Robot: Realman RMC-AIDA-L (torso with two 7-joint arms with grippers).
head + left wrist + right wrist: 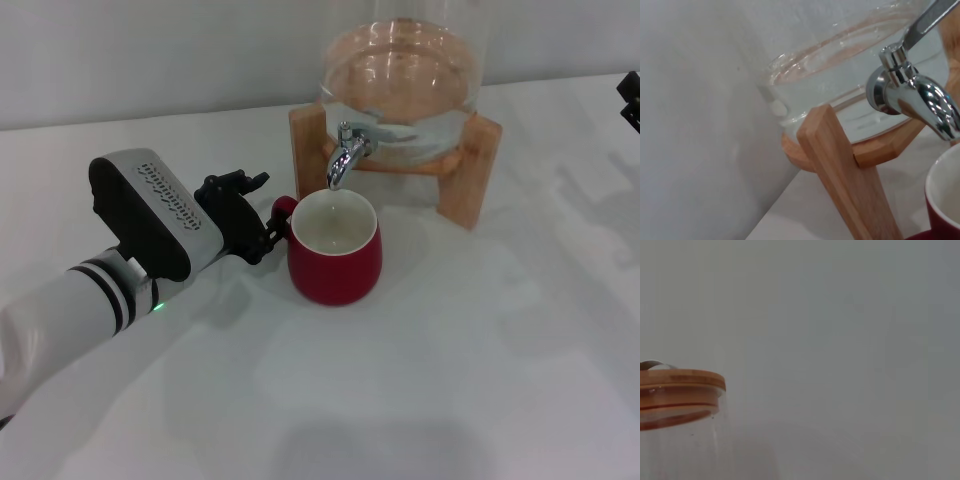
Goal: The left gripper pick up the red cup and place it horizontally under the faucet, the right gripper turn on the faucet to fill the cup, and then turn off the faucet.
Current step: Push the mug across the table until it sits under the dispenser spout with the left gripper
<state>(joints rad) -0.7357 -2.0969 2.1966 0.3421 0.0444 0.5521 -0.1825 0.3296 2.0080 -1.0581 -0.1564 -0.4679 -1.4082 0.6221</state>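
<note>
The red cup (335,255) stands upright on the white table, its white inside directly below the spout of the chrome faucet (346,155). My left gripper (268,228) reaches in from the left, its black fingers part open at the cup's small loop handle (283,208). The left wrist view shows the faucet (912,97) close up, with its flat lever slanting upward and the cup's rim (944,192) at the corner. I cannot tell whether water runs from the spout. Only a black tip of my right gripper (631,100) shows at the far right edge, well away from the faucet.
The faucet belongs to a glass water jar (405,90) resting on a wooden stand (462,175) at the back of the table. The right wrist view catches only the jar's wooden lid (680,382) and the grey wall. White tabletop (420,380) stretches in front.
</note>
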